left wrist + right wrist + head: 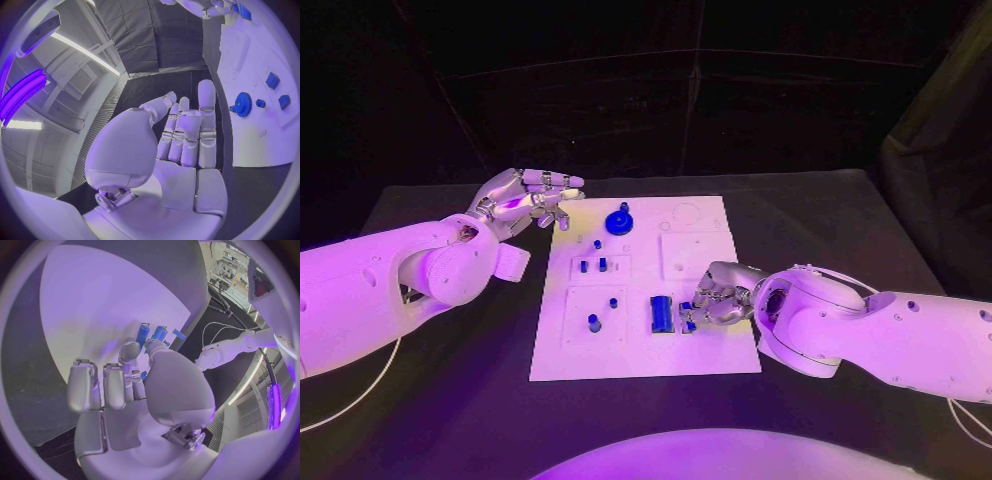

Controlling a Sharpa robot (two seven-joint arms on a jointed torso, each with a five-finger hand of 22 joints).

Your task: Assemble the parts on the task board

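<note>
The right hand (720, 297) is held raised at the right edge of the white board (697, 355), toward its near end, with its fingers curled in over the board's surface. In the right wrist view its thumb and a fingertip (130, 351) close together beside two blue cylinders (150, 334) lying in a row, and a small blue piece (143, 375) shows between the curled fingers; whether the hand truly grips that piece cannot be told. In the head view a blue block (661, 314) stands just beside these fingers, near the board's near right corner. The left hand (528, 204) hovers off the board's far left corner, above the black table (444, 400), its fingers apart and loosely bent, holding nothing; the left wrist view shows its palm (181, 150) open with the fingers straight and side by side. Just beside it, at the far end of the board, lies a blue gear (619, 221) with a small blue piece next to it. Farther toward the near edge, along the left half of the board, small blue pegs (594, 265) stand in a recessed square, and two more (594, 322) sit in another recessed square closer to the near left corner.
</note>
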